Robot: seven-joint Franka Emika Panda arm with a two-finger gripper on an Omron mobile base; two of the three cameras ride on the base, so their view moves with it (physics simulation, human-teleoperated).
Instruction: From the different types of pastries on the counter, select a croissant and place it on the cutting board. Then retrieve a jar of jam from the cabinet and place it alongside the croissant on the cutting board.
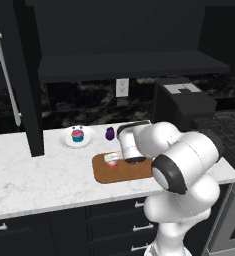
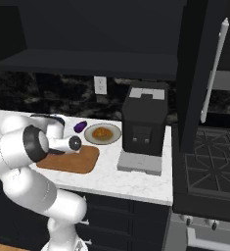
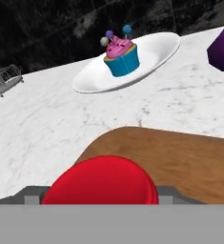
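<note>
One jar of jam (image 3: 102,180) pinched in your gripper (image 3: 100,193) over cutting board (image 3: 180,159), croissant (image 2: 102,133) plated in right base view, cupcake (image 3: 121,55) beyond, marble counter (image 1: 34,175).

Black marbled backsplash (image 1: 89,102), white outlet (image 1: 122,87)

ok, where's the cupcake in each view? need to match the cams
Left base view: cupcake on the white plate, centre-left, left of the cutting board.
Right base view: cupcake not visible; the arm covers that side.
Hand view: upper centre, on that plate, beyond the board.
Shared landmark: the cutting board.
</note>
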